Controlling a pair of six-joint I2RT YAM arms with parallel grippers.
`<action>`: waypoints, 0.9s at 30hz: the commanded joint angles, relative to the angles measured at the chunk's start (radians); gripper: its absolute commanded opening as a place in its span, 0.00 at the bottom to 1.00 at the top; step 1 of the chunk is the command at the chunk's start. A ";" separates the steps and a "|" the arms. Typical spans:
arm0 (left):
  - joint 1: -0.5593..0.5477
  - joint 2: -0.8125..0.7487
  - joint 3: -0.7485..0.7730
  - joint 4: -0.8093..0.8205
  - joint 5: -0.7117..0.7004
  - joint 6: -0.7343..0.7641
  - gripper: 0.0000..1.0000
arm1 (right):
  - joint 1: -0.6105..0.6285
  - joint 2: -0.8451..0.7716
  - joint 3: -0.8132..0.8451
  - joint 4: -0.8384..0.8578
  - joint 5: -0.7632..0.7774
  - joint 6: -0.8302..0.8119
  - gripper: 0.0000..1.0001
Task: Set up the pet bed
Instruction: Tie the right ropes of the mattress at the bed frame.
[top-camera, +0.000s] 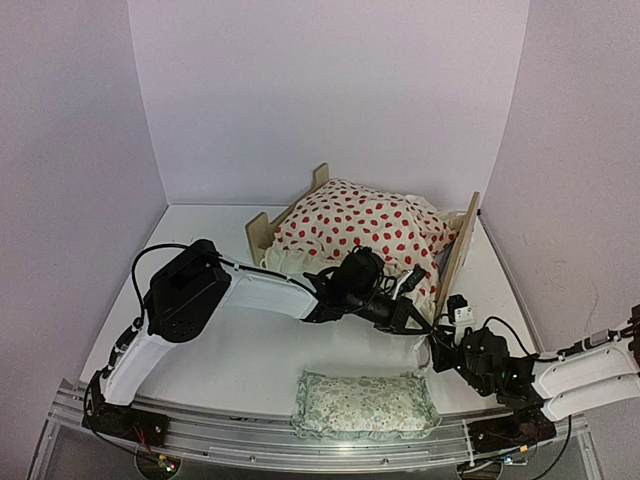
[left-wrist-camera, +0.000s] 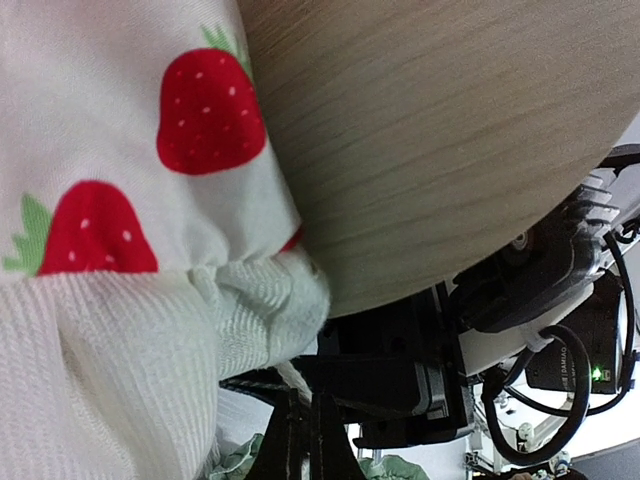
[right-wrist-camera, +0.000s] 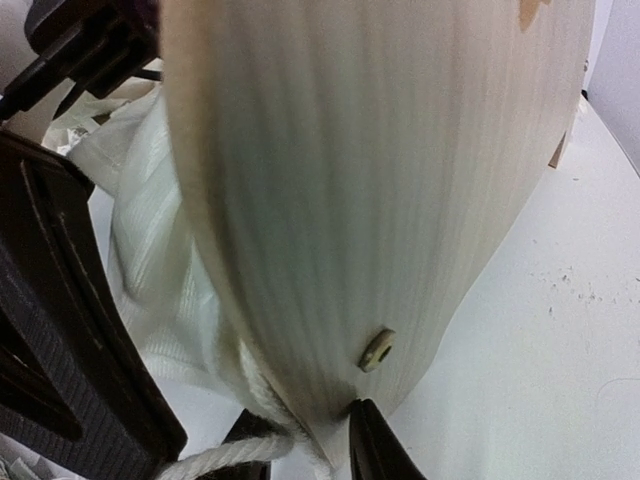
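Observation:
The pet bed (top-camera: 262, 228), a light-wood frame, stands at the back middle with its headboard (top-camera: 458, 250) on the right. A cream cushion (top-camera: 360, 230) printed with red strawberries is heaped on it. My left gripper (top-camera: 412, 305) reaches under the cushion's near right corner. Its fingers (left-wrist-camera: 308, 440) are pressed together below the cushion's ribbed white edge (left-wrist-camera: 130, 350) and the headboard (left-wrist-camera: 450, 130). My right gripper (top-camera: 440, 350) is at the headboard's near lower corner. Its fingers (right-wrist-camera: 310, 445) are partly open around the bottom edge of the wooden headboard (right-wrist-camera: 380, 180), with a white cord (right-wrist-camera: 230, 460) beside it.
A small green floral pillow (top-camera: 365, 405) lies at the near edge of the table, between the two arm bases. The left arm's black body (right-wrist-camera: 50, 330) sits close beside the right gripper. White walls enclose the table on three sides.

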 joint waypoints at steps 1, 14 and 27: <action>-0.003 -0.056 -0.002 0.041 0.023 -0.002 0.00 | 0.002 0.011 -0.010 0.091 0.003 -0.012 0.21; -0.002 -0.054 -0.022 0.049 0.021 0.004 0.04 | 0.003 -0.105 -0.026 -0.042 -0.052 0.072 0.13; -0.003 -0.050 -0.015 0.047 0.024 0.007 0.04 | 0.003 -0.180 -0.028 -0.104 -0.082 0.067 0.22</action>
